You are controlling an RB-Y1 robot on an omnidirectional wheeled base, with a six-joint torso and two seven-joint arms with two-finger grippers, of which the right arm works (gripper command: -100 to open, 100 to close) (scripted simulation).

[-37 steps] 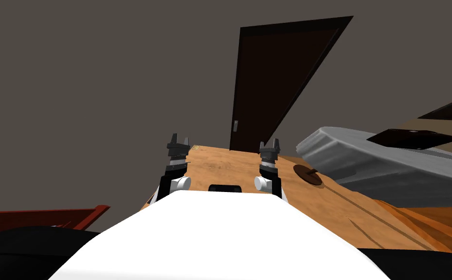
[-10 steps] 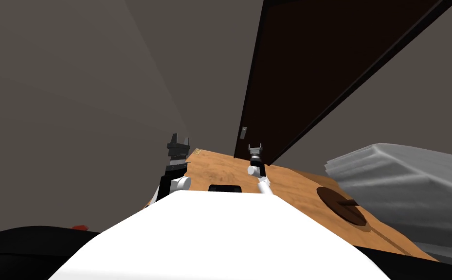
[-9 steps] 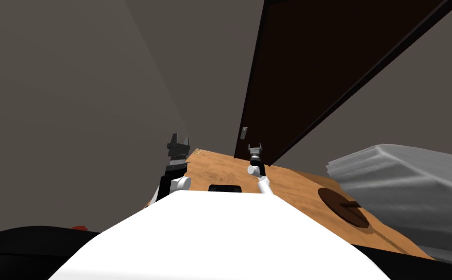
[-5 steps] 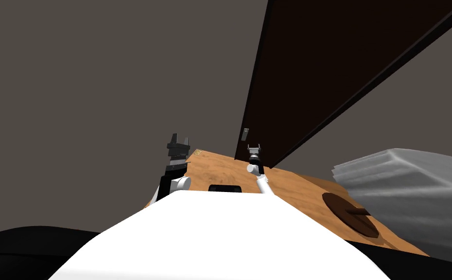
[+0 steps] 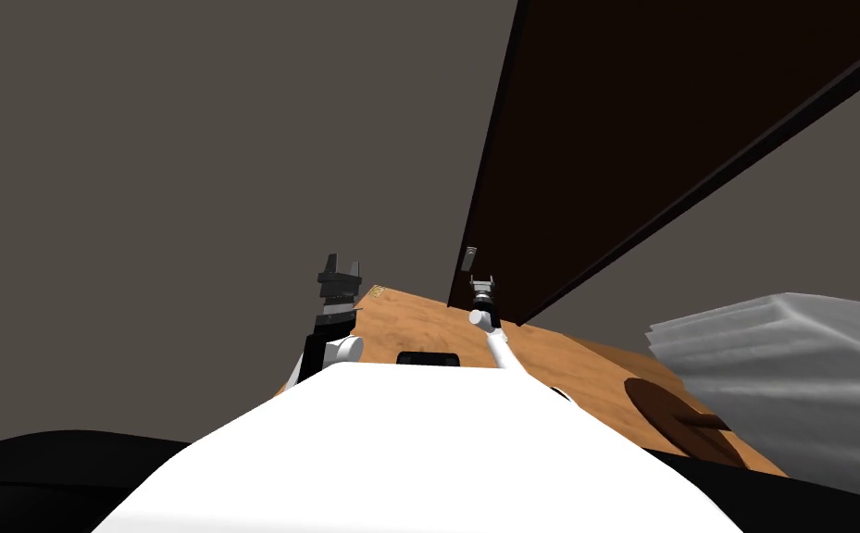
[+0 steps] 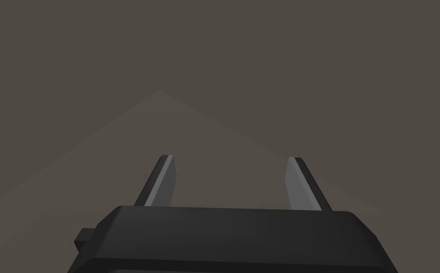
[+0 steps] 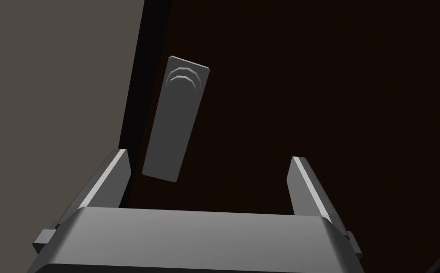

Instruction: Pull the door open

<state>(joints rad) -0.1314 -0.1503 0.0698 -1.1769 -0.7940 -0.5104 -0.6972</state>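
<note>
Right hand point(image 7: 208, 156), fingers apart and gripping nothing, hovered near the grey rectangular handle plate point(image 7: 176, 118) on the 9 o'clock edge of the dark brown door point(image 5: 659, 111), which stood at 1 o'clock ahead. Left hand point(image 6: 230, 159), fingers likewise apart, hung at 9 o'clock of the right.

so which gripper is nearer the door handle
Right. The right gripper is open just short of the handle; the left gripper, also open, sits farther back and well off to its left.
</note>
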